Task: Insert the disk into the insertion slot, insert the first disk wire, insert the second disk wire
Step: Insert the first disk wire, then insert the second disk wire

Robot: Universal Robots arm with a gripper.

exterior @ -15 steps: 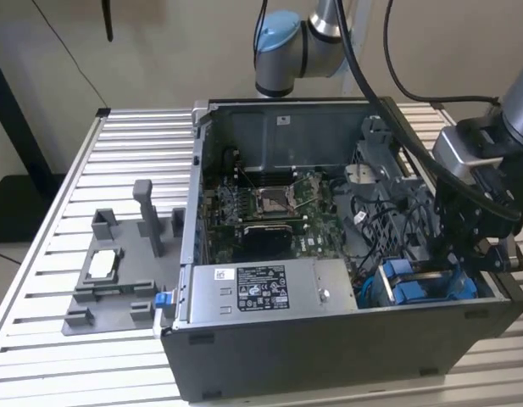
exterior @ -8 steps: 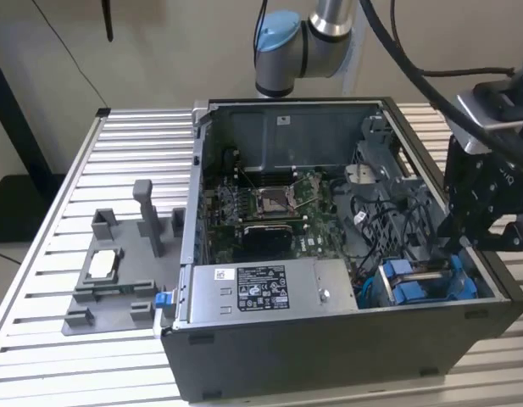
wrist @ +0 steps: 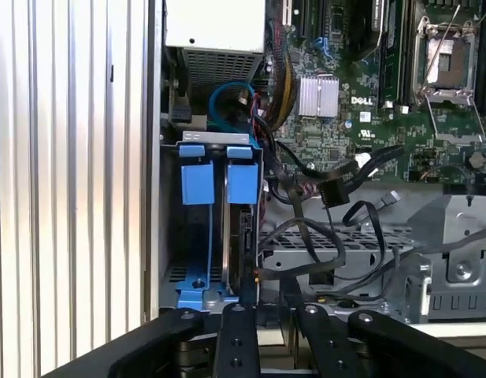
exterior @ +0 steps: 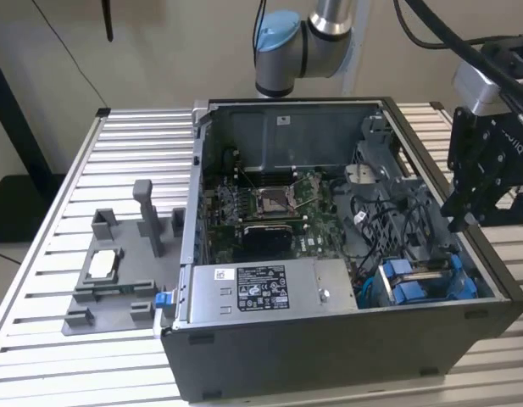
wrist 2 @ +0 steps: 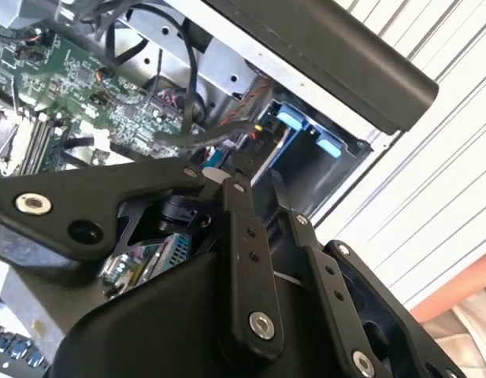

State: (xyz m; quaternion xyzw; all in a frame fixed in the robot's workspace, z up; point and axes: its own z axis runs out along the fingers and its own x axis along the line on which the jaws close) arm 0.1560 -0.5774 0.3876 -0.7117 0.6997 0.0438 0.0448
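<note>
Just to the exterior view's left of the disk (wrist: 244, 228), loose black cables (wrist: 329, 193) sprawl, and I reckon they could snag the gripper (wrist 2: 220, 172), partly open with nothing I can make out in it, above the case's right side. That disk sits in the insertion slot (wrist: 219, 138), near right corner; a knock might unseat it. Elsewhere: grey fixture (exterior: 117, 280) far left, then power-supply box (exterior: 261, 288) and motherboard (exterior: 269, 212), crowding the approach.

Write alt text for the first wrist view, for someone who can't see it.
Inside an open computer case, the robot's black hand sits close to a dark metal drive cage with two blue carrier tabs in it. Loose black cables trail beside the cage, with the green motherboard beyond.
</note>
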